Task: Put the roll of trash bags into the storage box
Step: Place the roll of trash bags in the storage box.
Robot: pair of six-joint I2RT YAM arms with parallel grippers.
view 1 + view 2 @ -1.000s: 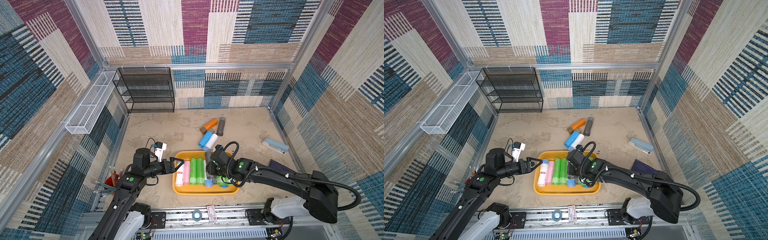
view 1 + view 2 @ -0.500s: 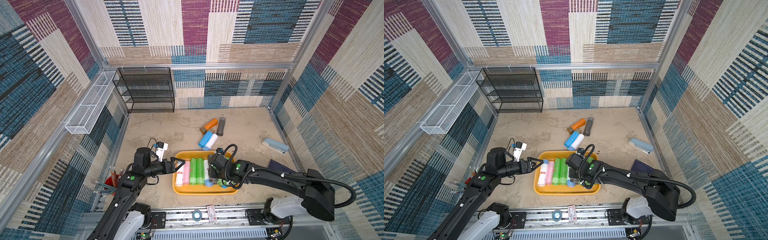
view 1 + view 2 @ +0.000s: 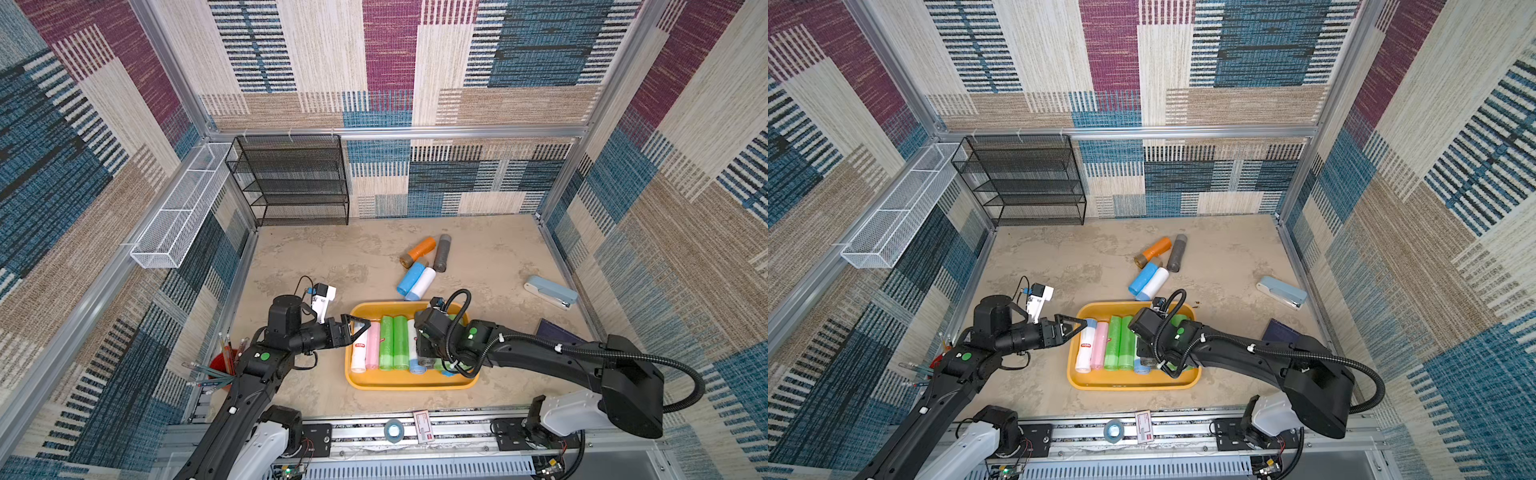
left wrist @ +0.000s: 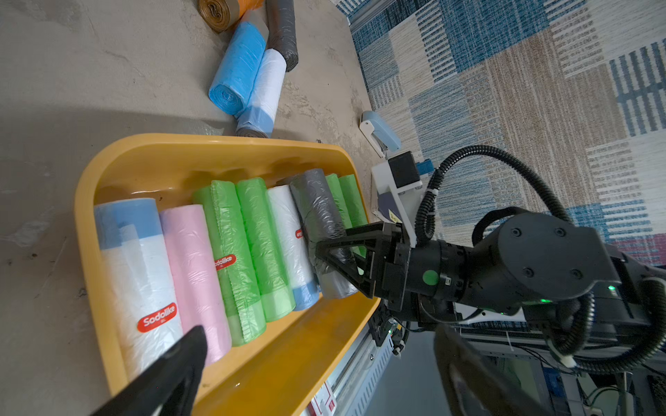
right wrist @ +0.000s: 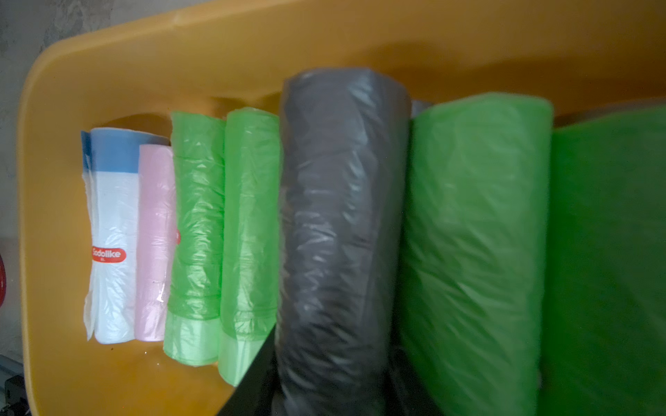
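The right gripper (image 4: 326, 259), clamped on the grey roll of trash bags (image 4: 317, 209), sits lower inside the yellow storage box (image 4: 216, 151) than a second ago, release likely next, while the left gripper (image 3: 360, 330) waits open beside the rim.

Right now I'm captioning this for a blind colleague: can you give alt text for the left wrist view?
The right tool is shut on a grey roll, holding it among the white, pink and green rolls lined up in the yellow storage box. Four loose rolls and a stapler lie on the table outside it.
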